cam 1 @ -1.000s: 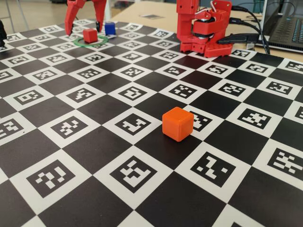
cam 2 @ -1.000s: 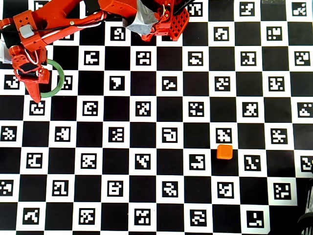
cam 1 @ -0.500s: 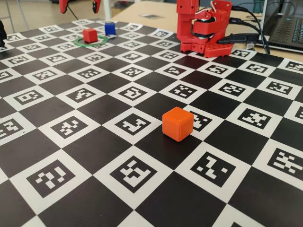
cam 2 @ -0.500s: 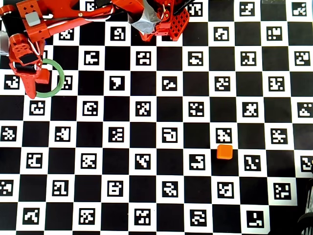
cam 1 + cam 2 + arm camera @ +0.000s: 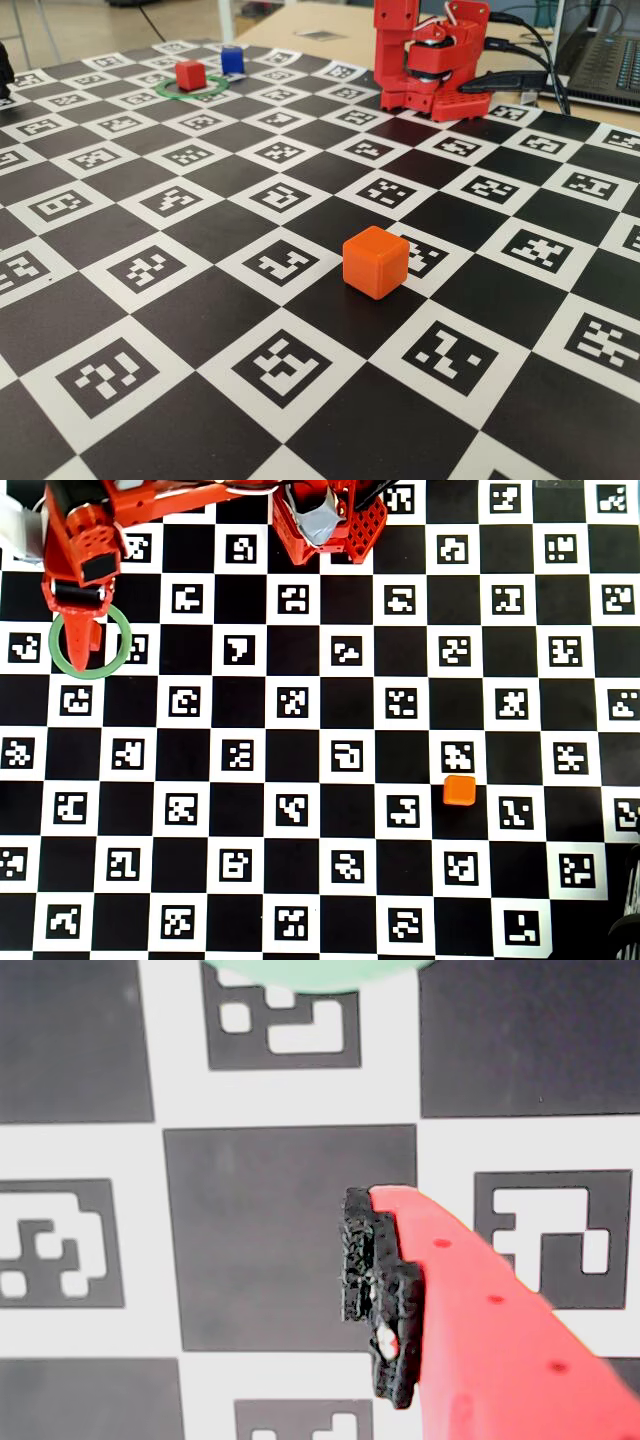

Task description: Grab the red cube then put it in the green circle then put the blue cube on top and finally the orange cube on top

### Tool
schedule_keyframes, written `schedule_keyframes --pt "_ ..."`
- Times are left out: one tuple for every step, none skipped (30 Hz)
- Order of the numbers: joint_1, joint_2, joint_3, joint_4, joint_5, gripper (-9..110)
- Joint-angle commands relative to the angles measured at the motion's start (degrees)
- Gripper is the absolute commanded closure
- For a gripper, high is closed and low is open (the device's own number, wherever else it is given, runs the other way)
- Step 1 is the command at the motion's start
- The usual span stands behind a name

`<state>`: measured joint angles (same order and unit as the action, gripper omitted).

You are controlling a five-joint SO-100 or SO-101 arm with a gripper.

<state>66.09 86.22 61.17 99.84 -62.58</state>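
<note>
Red cube (image 5: 190, 74) sits inside green circle (image 5: 190, 91); blue cube (image 5: 232, 59) just behind.
Orange cube (image 5: 375, 262) well apart, mid-worktop. Gripper (image 5: 82, 650) above circle; jaws' state unclear.

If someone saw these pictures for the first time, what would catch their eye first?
Probably the orange cube, alone near the front of the checkered marker board in the fixed view. Far behind it, the red cube sits inside the green circle, with the blue cube just beyond the ring.
</note>
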Motion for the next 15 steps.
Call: schedule_keyframes --pt "2.8 4.9 -1.1 5.5 -0.5 50" --pt "3.7 4.9 -0.7 5.5 -1.2 49" --pt "4.5 4.9 -0.1 5.5 -2.1 49" --pt "5.4 4.9 0.5 5.5 -3.0 49" --pt "6.2 4.9 1.1 5.5 -4.1 49" --pt "7.0 4.8 1.5 5.5 -5.3 49" --pt "7.8 4.7 1.8 5.5 -6.2 49" --pt "8.6 4.6 1.9 5.5 -7.1 49" --pt "9.4 4.3 2.0 5.5 -7.8 49" --pt "10.2 4.0 2.1 5.5 -8.6 49" --pt "11.1 3.4 2.2 5.5 -9.4 49" --pt "12.0 3.0 2.5 5.4 -10.1 49" --pt "12.8 2.6 3.1 5.0 -11.0 49" --pt "13.7 2.5 4.0 4.3 -11.7 49" --pt "14.5 2.3 4.7 3.5 -12.7 49"
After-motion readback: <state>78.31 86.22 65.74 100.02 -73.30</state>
